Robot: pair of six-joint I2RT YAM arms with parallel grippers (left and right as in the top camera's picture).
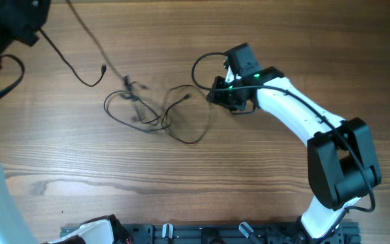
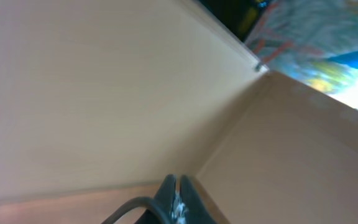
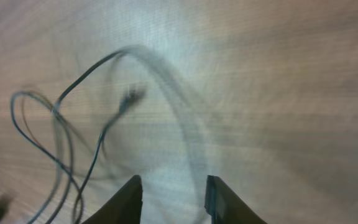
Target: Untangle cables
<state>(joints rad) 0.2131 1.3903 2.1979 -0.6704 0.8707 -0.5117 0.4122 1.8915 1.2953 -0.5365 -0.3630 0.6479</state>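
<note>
The cables [image 1: 141, 112] are thin black cords in loose, crossing loops at the middle of the wooden table. One cable [image 1: 66, 57] runs from the heap up to my left arm [image 1: 9, 27] at the far left corner. My left gripper [image 2: 178, 186] is raised and shut, with a black cable [image 2: 135, 204] curving out from its fingers. My right gripper [image 1: 215, 95] is open and empty just right of the loops. In the right wrist view the gripper [image 3: 173, 193] has a blurred cable loop [image 3: 182, 118] ahead and a plug end [image 3: 131, 94] to the left.
Another thin cord [image 1: 90, 34] hangs from my left arm. The right arm's white link [image 1: 296, 112] reaches in from the front right. A rail [image 1: 202, 234] lines the front edge. The left wrist view shows a cardboard-coloured wall [image 2: 104, 93].
</note>
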